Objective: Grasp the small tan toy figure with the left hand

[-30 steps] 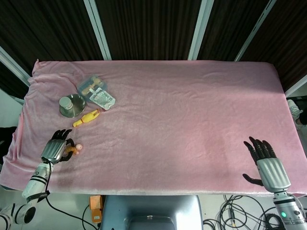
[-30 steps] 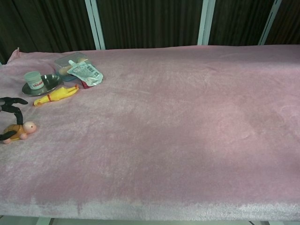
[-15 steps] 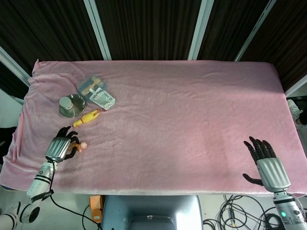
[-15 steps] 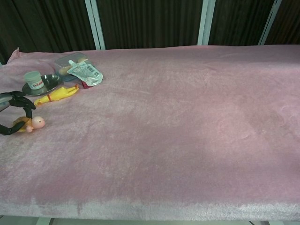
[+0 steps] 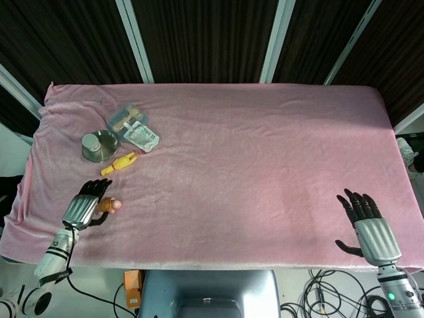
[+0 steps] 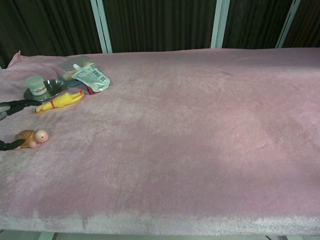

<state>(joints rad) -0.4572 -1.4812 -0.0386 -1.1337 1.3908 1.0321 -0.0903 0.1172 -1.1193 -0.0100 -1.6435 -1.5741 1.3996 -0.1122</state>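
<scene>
The small tan toy figure (image 5: 111,205) (image 6: 33,137), with a pink round head, lies on the pink cloth near the front left corner. My left hand (image 5: 82,207) sits just left of it, holding nothing. In the chest view one of its dark fingers (image 6: 22,103) stretches out well above the toy, and the thumb (image 6: 9,145) reaches to the toy's left end from below. My right hand (image 5: 368,225) rests at the front right edge with its fingers spread, and shows only in the head view.
A steel bowl (image 5: 98,147) (image 6: 52,90) holding a small white jar stands at the back left. A yellow rubber chicken (image 5: 119,163) (image 6: 60,101) lies just in front of it. A clear plastic box (image 5: 126,118) and a pouch (image 5: 142,137) lie behind.
The left hand's fingers, curled round the toy before, have spread apart and drawn back to the left. The toy now lies free on the cloth. The right hand has not moved.
</scene>
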